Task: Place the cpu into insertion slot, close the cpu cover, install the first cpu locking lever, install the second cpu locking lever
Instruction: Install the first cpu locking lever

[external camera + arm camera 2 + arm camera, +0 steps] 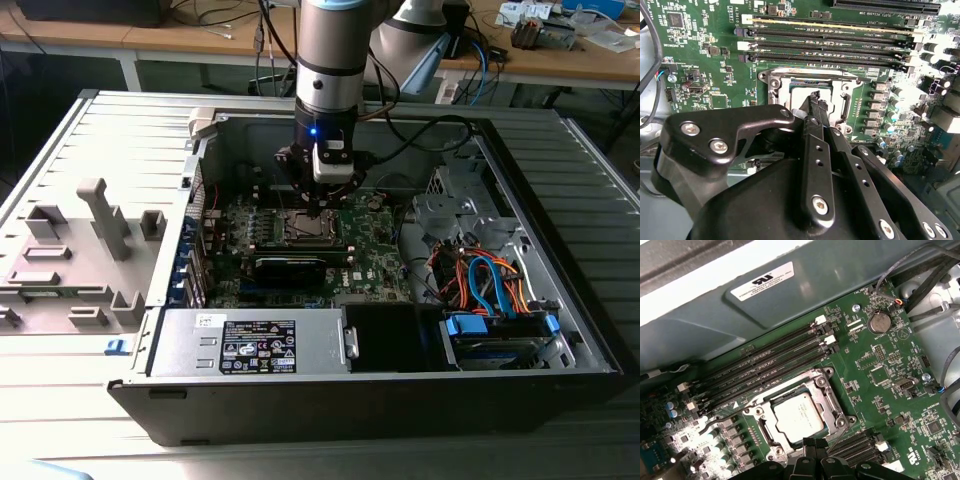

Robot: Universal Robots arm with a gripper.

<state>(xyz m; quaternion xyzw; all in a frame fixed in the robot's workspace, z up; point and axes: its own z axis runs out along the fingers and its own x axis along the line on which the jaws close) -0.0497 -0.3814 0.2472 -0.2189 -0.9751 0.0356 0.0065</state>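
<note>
The cpu (799, 418) is seated in the slot (756, 411), with the cover (821, 383) laid around it. The fingers (815, 100), pressed together, are poised at the socket's edge; steady, square downward pressure is judged advisable.

So the whole thing sits on a grey ribbed work surface (60, 420), kind of slatted metal. Lying right on it is the open computer case (560, 330), on its side with the panel off. On the exterior view's left, just beside the case, there's a pale grey fixture plate (80, 270) with a bunch of upright blocks and pegs on it, plus a little blue clip (115, 346) by the case's corner. Behind all that, wooden desks (210, 45) with cables and clutter on top.
</note>
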